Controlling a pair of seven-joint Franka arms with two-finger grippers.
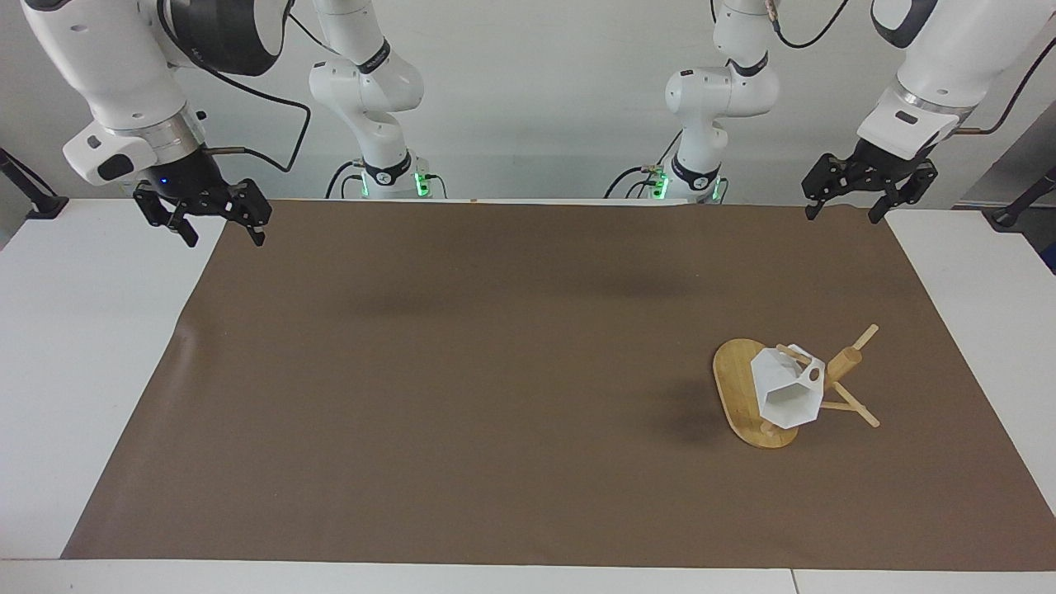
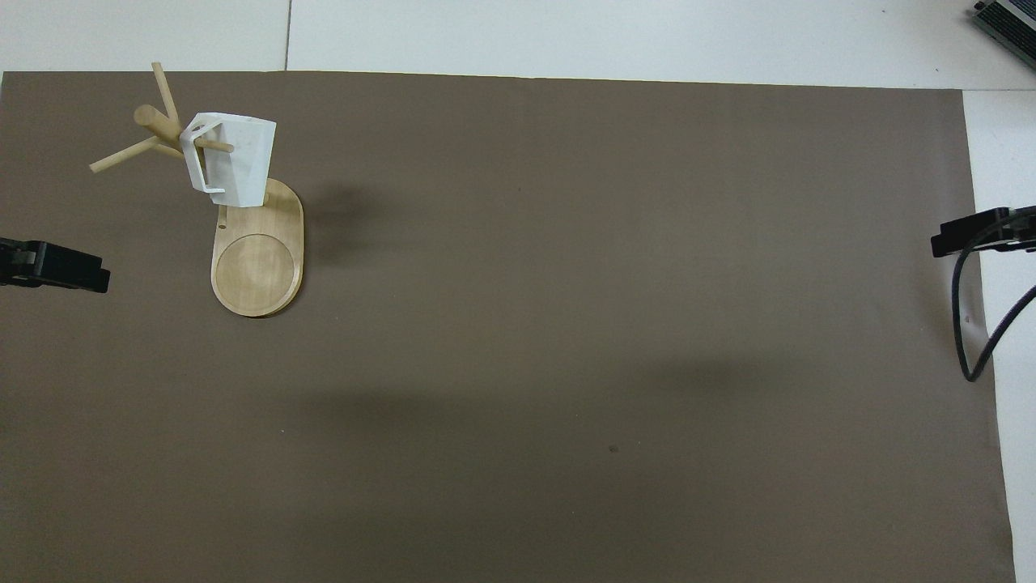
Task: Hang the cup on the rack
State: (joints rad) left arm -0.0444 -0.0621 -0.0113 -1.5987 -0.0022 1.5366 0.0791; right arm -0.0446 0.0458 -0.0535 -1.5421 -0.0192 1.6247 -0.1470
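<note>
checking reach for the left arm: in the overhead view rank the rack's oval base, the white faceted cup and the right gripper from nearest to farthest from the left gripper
1. The light bamboo rack's flat oval base, on the brown mat at the left arm's end, beside the left gripper.
2. The small white faceted cup, hanging by its handle on a rack peg, above the base.
3. The right gripper, open, over the mat's edge at the right arm's end.

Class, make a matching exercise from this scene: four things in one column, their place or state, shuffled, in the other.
1 cup
2 rack
3 left pincer
4 right pincer

A open, raised at the mat's corner, right arm's end
B hanging by its handle on a peg
C open, raised at the mat's corner, left arm's end
D standing on the brown mat

Pairs: 1-B, 2-D, 3-C, 4-A
</note>
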